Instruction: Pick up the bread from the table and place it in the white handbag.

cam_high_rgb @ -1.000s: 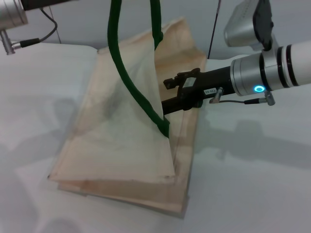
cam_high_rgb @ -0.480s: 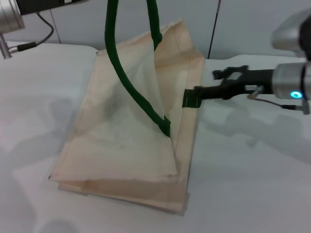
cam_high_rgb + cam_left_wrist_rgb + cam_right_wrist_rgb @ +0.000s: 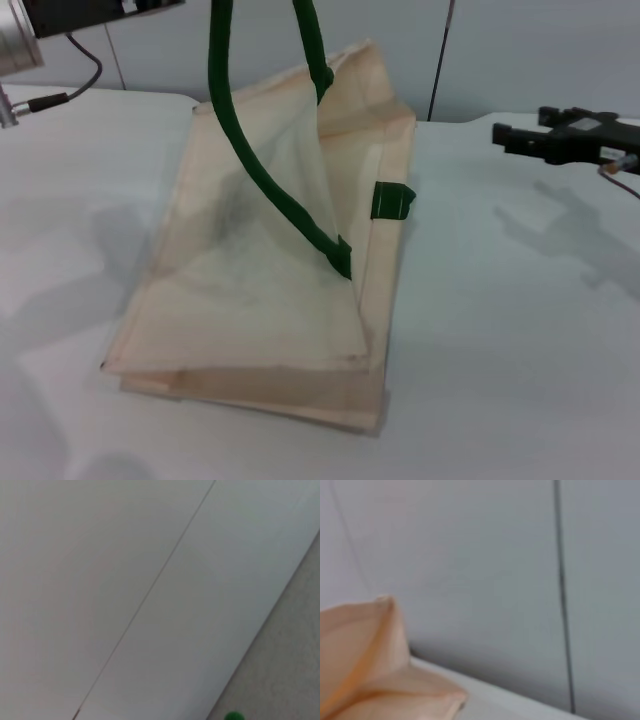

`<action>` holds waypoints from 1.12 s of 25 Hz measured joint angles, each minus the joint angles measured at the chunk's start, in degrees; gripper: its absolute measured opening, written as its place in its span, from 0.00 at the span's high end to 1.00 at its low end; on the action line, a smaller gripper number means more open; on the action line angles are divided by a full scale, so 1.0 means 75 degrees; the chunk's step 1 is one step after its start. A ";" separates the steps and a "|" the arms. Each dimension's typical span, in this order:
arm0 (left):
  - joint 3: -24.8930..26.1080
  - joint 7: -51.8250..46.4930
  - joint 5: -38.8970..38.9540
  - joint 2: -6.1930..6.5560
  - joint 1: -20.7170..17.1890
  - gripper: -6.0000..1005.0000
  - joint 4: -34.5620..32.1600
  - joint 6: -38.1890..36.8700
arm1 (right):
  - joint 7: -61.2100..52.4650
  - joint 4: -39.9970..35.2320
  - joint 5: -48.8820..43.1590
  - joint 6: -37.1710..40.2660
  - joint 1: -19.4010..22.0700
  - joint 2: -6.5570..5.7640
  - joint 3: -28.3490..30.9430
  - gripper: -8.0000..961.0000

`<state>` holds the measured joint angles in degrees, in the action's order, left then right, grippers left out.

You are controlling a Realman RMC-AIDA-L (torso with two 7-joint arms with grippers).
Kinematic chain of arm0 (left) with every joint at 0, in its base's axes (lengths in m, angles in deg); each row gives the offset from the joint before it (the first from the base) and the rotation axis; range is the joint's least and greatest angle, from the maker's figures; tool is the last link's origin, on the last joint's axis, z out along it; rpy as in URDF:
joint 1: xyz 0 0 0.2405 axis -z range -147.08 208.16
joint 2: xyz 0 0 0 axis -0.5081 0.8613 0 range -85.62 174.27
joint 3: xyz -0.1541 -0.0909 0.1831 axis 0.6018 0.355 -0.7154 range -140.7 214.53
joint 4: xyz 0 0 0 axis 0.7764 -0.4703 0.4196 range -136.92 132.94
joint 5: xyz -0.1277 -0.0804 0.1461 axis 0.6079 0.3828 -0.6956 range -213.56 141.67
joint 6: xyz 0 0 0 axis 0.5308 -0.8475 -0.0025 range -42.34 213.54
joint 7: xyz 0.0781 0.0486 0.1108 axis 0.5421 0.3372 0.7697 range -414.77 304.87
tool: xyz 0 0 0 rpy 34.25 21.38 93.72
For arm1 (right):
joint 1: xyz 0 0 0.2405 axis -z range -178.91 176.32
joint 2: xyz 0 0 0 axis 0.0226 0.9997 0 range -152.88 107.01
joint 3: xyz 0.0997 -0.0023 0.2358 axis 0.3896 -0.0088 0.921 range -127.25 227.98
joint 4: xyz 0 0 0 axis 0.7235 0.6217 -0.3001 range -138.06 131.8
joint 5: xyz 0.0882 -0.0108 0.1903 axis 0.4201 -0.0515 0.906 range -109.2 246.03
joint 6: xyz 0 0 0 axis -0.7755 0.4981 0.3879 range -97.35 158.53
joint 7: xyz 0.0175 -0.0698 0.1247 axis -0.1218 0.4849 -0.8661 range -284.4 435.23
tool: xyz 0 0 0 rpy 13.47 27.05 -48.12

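- White table against a pale wall; white handbag lies on it, one green handle lifted up out of view
- Bread not visible anywhere; whether it is inside cannot be confirmed
- Right gripper hovers well clear of the handbag, fingers wide open
- Left gripper not visible

cream white handbag, dark green handles; plain white table
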<state>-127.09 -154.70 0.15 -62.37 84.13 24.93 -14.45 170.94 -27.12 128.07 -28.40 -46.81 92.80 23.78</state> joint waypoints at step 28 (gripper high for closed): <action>0.0067 0.6414 0.2293 -0.1290 -0.1045 0.26 -0.0670 0.2318 | 0.4740 0.1379 0.4624 -0.0008 0.0860 0.0042 0.0123 0.08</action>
<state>-126.58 -106.60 17.35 -72.04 76.29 19.91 2.94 206.49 -16.78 162.75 -28.46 -40.35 93.12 24.70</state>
